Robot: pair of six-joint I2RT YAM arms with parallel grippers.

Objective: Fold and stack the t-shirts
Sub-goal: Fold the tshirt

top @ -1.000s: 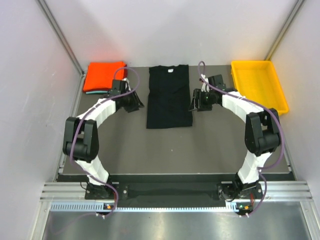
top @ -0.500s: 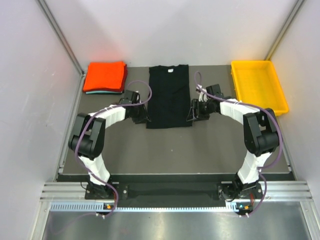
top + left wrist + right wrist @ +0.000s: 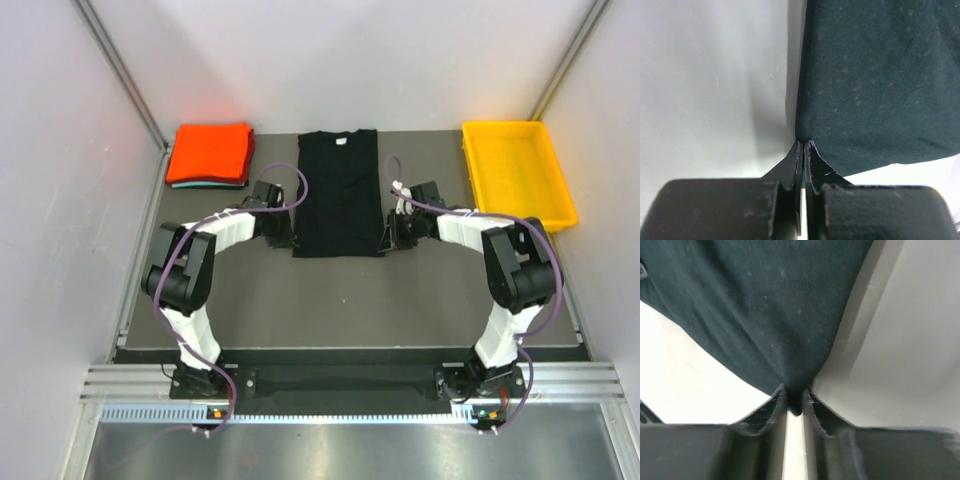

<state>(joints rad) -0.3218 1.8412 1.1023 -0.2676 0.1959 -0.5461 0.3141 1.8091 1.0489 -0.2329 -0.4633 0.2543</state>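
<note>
Both claws came to near hem corners of black shirt [image 3: 338,195]: right claw [image 3: 794,396] pinches soft cloth, left claw [image 3: 803,145] closed at corner. Long rectangle, collar pointing away.

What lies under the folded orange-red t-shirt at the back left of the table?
A teal t-shirt, seen only as a thin strip along the near edge of the orange-red t-shirt. The rest of it is covered, so whether anything more lies beneath cannot be told.
</note>
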